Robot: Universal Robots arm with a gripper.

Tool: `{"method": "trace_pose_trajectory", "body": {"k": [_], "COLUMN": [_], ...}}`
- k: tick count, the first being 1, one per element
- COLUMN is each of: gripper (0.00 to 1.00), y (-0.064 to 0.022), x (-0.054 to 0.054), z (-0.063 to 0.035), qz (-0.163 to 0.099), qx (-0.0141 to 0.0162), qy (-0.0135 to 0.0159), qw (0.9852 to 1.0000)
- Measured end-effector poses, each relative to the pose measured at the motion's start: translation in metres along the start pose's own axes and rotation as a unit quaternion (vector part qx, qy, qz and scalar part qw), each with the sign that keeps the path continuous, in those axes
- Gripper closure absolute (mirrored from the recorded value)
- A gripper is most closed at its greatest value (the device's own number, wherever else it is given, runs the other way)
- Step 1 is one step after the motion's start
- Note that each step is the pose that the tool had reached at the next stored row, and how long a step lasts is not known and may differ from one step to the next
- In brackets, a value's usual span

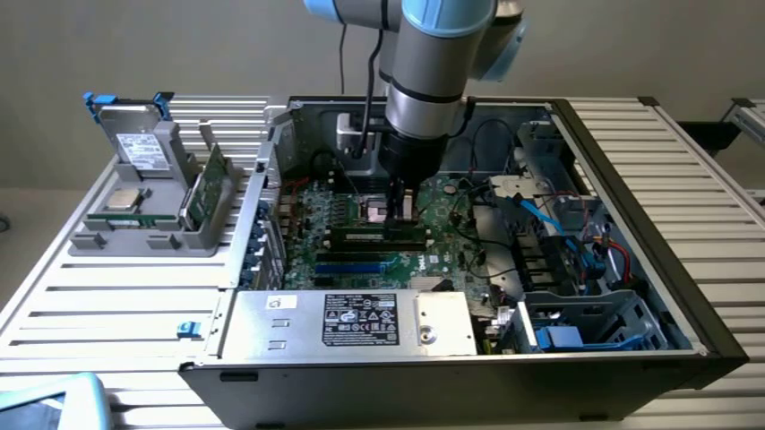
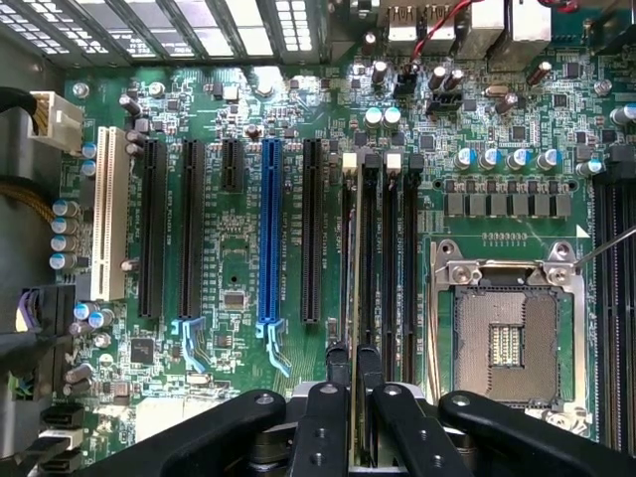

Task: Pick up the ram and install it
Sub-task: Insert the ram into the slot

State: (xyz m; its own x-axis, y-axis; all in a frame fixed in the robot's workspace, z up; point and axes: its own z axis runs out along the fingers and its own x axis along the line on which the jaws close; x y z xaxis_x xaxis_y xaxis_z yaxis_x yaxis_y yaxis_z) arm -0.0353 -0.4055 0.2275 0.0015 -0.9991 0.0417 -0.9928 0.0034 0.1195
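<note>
Gripper (image 2: 353, 370) fingers (image 2: 333, 383) clamp the ram (image 2: 356, 298) edge-on. The ram lies in line with the black memory slots (image 2: 409, 258), just beside the processor socket (image 2: 507, 338).

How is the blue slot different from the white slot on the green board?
The blue slot is bright blue; the white slot is cream white. The blue slot is slimmer; the white slot is wider. The blue slot ends in a pale blue clip; the white slot shows none. Both are long, straight, empty, and point the same way on the green board.
</note>
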Motion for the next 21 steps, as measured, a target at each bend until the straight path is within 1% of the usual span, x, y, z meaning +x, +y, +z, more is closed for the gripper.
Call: {"method": "trace_pose_trajectory", "body": {"k": [4, 11, 15, 18, 21], "gripper": [0.85, 0.85, 0.85, 0.85, 0.85], "y": [0.0001, 0.0000, -0.0001, 0.0004, 0.0008], "x": [0.0018, 0.0018, 0.0004, -0.0003, -0.0002], "z": [-0.0009, -0.0006, 0.0005, 0.0009, 0.0011], "qz": [-0.001, -0.001, 0.000, 0.000, 0.000], "qx": [0.0001, 0.0003, 0.0016, 0.0033, 0.0036], "qy": [0.0000, 0.0001, 0.0000, 0.0001, 0.0000], "qw": [1.0000, 1.0000, 1.0000, 1.0000, 1.0000]}}
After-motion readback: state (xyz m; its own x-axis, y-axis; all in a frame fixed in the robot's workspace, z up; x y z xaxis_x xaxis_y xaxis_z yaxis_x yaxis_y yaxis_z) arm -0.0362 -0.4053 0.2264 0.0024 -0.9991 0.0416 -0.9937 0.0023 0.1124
